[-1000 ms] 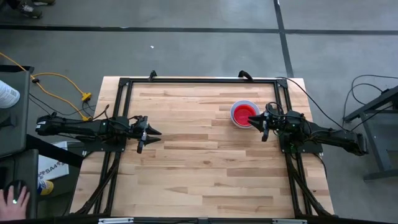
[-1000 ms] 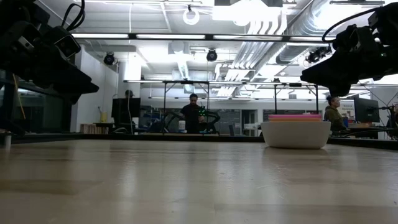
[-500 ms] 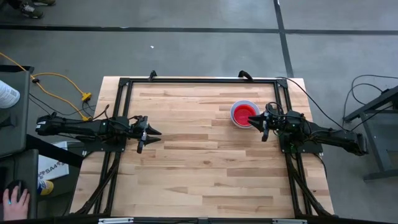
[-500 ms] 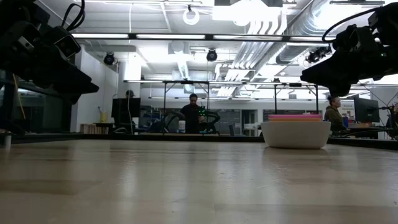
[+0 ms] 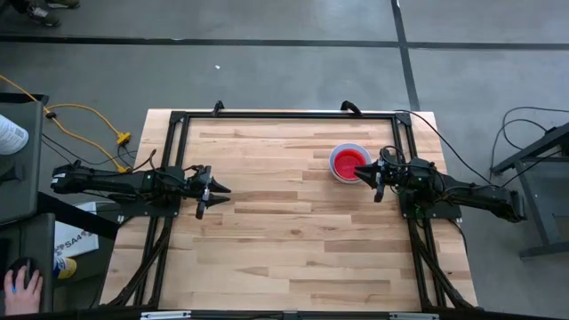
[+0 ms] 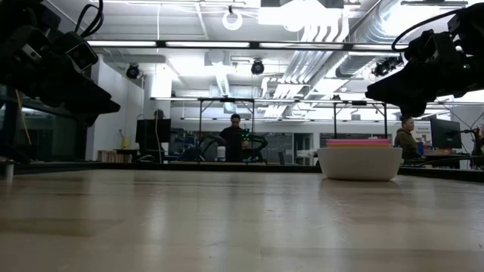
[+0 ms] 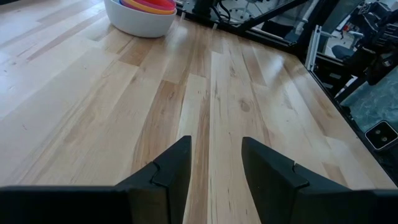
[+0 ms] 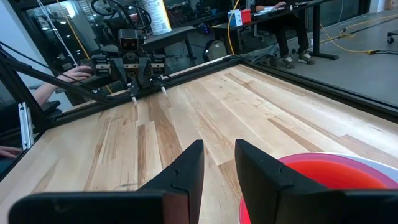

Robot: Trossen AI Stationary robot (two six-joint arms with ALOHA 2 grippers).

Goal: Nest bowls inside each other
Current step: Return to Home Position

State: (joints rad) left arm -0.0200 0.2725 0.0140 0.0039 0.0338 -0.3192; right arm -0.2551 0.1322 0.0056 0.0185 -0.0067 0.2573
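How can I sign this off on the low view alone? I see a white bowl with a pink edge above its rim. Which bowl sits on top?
Observer: In the high view the red bowl lies innermost, with only a pale rim showing around it.
Operator: Anything between red and white?
Observer: The left wrist view shows the rims of the purple bowl and the yellow bowl layered inside the white bowl. I cannot make out a blue one.
Operator: Are the grippers empty?
Observer: Yes. The wrist views show the right gripper by the stack and the left gripper across the table, both open and holding nothing.
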